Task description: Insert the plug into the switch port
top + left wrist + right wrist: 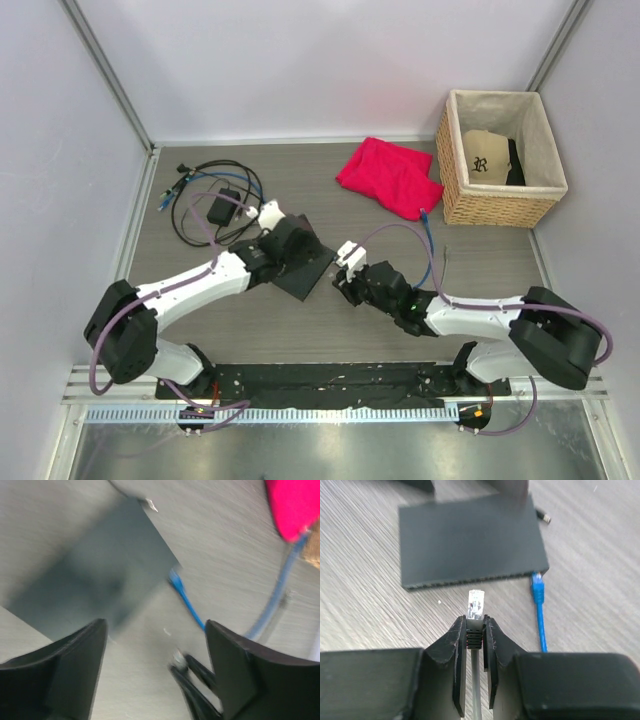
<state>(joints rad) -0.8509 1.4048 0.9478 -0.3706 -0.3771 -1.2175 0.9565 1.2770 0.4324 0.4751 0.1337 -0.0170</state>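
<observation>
Top external: we are hovering our left hand (295,248) over the switch (312,274), mid-worktop (300,322). Left wrist: its fingers (75,670) are standing wide apart, empty. Right wrist: our right hand (476,626) is pinching the plug (476,602), just short of the switch's sockets.

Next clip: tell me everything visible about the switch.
The switch is a flat, thin, dark grey-black rectangular box, matte, lying flat on the wood-grain table. A row of small ports runs along the long edge facing the right gripper. A blue cable appears plugged into the end port. The open left gripper is over it; contact cannot be told. The plug held in the right gripper points at the ports, apart from them.
</observation>
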